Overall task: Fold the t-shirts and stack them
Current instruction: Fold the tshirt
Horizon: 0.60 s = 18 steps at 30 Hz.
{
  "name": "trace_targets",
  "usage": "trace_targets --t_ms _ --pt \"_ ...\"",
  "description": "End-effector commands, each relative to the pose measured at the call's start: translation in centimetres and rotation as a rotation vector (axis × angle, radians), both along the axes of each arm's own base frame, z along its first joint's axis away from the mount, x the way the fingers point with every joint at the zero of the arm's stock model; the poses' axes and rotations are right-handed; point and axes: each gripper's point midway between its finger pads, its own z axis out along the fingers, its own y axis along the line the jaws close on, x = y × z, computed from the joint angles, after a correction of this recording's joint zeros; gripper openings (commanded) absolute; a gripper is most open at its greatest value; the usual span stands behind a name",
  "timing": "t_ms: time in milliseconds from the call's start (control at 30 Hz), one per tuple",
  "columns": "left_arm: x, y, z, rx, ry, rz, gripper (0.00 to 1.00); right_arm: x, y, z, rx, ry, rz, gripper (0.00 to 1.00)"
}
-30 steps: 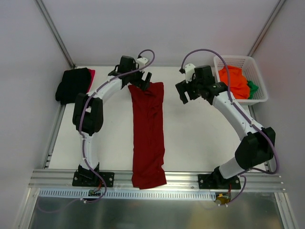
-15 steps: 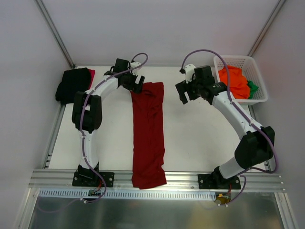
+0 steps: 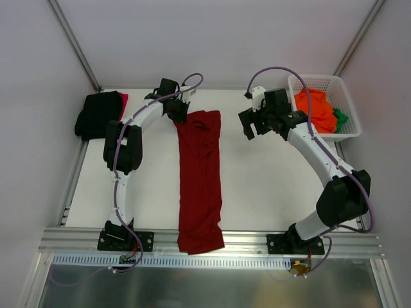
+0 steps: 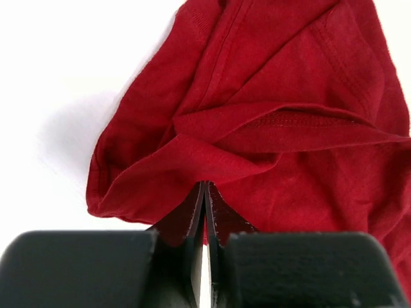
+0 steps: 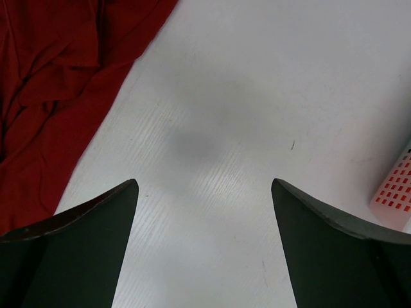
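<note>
Our left fingers (image 4: 190,218) are shut on nothing just above the dark red t-shirt (image 4: 276,128), our right fingers (image 5: 77,256) spread empty; a pull could slip it free.

text: none readable | labels: none (all three views)

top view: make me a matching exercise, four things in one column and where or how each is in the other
1 dark red t-shirt
2 black t-shirt
3 orange t-shirt
4 right gripper

a in the white basket
b open above bare table
c laid long down the table's middle
d far left corner

Pairs: 1-c, 2-d, 3-a, 4-b
</note>
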Motion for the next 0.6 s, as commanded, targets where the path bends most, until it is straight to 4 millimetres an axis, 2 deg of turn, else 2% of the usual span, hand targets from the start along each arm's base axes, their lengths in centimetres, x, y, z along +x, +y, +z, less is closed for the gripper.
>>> trace_targets --t_ms 0,133,200,233,267,300,333,400,567 --pt "0.2 -1.0 1.7 -0.033 -0.013 -0.027 0.0 0.0 0.1 1.5 0.045 -0.038 -0.007 0.89" --pt "0.2 -0.9 2.8 -0.036 -0.04 -0.018 0.0 0.0 0.0 1.3 0.05 -0.036 -0.006 0.89" --pt "0.6 -0.9 4.4 -0.04 -0.09 -0.014 0.0 0.1 0.0 1.2 0.049 -0.035 -0.008 0.89" --pt "0.9 -0.7 4.8 -0.033 -0.109 -0.006 0.05 0.0 0.0 1.2 0.05 -0.034 -0.005 0.89" --pt "1.1 -0.6 5.2 -0.026 -0.129 -0.018 0.48 0.0 0.0 1.1 0.05 -0.032 -0.006 0.89" --pt "1.5 -0.6 5.7 -0.022 -0.151 -0.019 0.66 0.0 0.0 1.1 0.05 -0.031 -0.006 0.89" --pt "1.9 -0.5 5.9 -0.011 -0.164 -0.019 0.78 0.0 0.1 1.1 0.052 -0.03 -0.004 0.89" --pt "2.8 -0.6 5.7 0.014 -0.19 -0.046 0.96 0.0 0.1 1.1 0.053 -0.03 -0.005 0.89" --pt "4.8 0.9 4.5 0.14 -0.227 -0.071 0.99 0.0 0.0 1.0 0.05 -0.028 -0.006 0.89"
